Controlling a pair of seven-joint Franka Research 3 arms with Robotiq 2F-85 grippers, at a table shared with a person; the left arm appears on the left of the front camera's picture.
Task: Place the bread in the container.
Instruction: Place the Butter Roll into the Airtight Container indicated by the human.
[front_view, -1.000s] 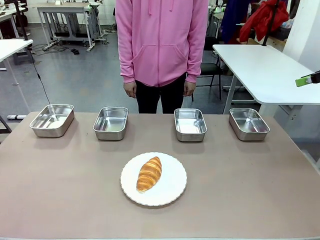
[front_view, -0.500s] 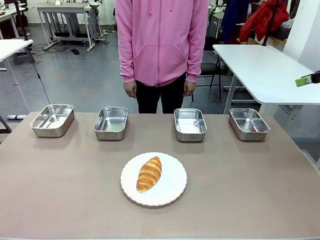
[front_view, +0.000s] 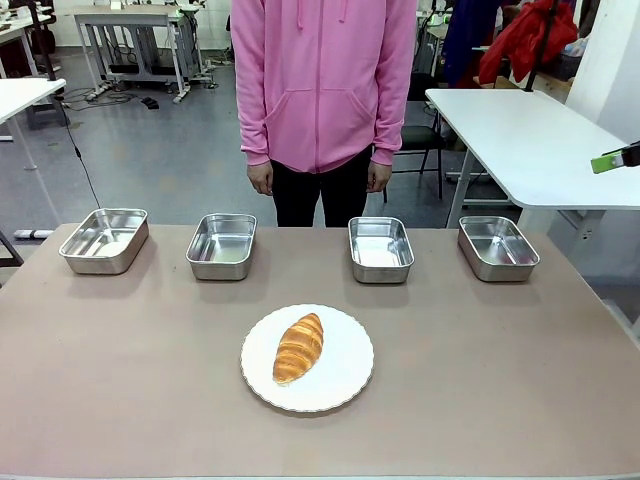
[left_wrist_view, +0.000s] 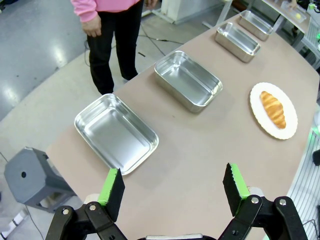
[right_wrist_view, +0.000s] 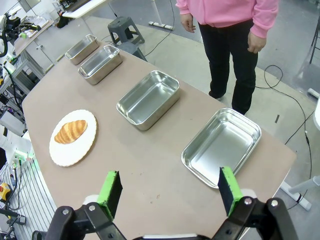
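Croissant-like bread (front_view: 299, 347) on white plate (front_view: 345, 385) at middle of table (front_view: 520, 380), long axis running near to far; left gripper (left_wrist_view: 173, 185) and right gripper (right_wrist_view: 170, 189) both spread wide, empty, seemingly about equally far off

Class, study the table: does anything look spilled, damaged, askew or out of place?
Nothing stands out. The bread lies whole on the white plate, and the four containers stand upright and empty in a row along the far side.
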